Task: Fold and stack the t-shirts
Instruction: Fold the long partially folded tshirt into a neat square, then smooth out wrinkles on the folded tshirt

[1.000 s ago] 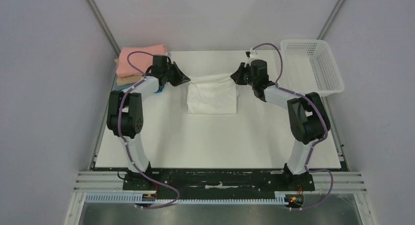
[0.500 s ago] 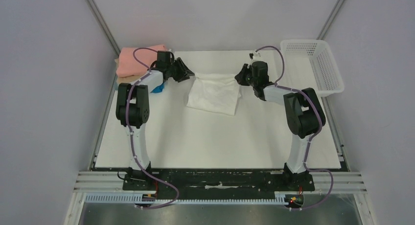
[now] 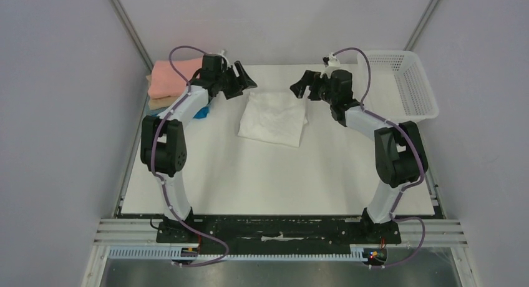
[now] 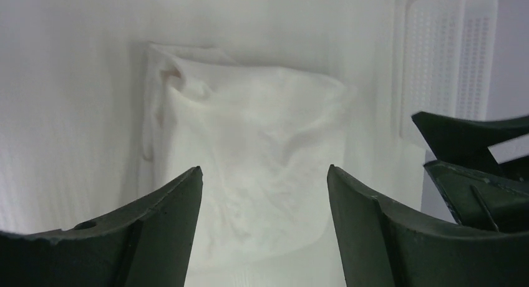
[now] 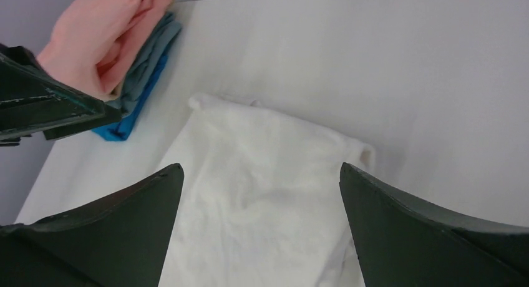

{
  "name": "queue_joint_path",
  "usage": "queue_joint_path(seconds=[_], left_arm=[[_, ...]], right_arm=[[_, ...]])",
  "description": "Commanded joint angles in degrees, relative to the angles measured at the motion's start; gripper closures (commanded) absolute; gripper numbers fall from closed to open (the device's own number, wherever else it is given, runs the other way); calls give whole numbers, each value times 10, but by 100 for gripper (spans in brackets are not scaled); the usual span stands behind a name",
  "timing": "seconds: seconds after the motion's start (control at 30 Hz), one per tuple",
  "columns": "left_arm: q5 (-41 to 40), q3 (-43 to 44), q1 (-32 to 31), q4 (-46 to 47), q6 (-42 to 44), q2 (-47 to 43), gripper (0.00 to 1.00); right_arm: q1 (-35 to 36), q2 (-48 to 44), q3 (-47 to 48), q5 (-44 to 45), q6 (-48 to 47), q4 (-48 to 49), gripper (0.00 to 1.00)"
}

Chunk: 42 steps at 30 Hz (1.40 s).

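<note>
Top external view: white t-shirt [image 3: 272, 117] lay folded to a rough rectangle on the far-middle tabletop [image 3: 281, 181], not yet stacked. Beside it, the folded stack [image 3: 176, 78] sat far left, salmon pink uppermost. Above the shirt's far edge the left fingers [image 3: 249, 83] and right fingers [image 3: 298, 87] hovered spread, empty. Plain white surface; grey walls [image 3: 62, 112]; mesh basket [image 3: 399, 81] far right.

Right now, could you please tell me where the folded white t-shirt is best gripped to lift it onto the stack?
Probably its two far corners, from above: the white t-shirt lies flat and limp, and the left fingers and right fingers hang open near that edge. Pinch all layers to keep the fold.
</note>
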Motion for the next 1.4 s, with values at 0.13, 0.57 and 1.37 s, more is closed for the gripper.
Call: queue_joint_path(seconds=[0.13, 0.57, 1.37], left_arm=[[71, -62, -43, 53, 10, 1, 20], [11, -78, -42, -2, 27, 94, 18], [-10, -28, -62, -8, 18, 42, 16]], right_arm=[[27, 46, -7, -173, 68, 114, 2], [21, 253, 123, -54, 59, 81, 2], [24, -24, -102, -179, 16, 56, 2]])
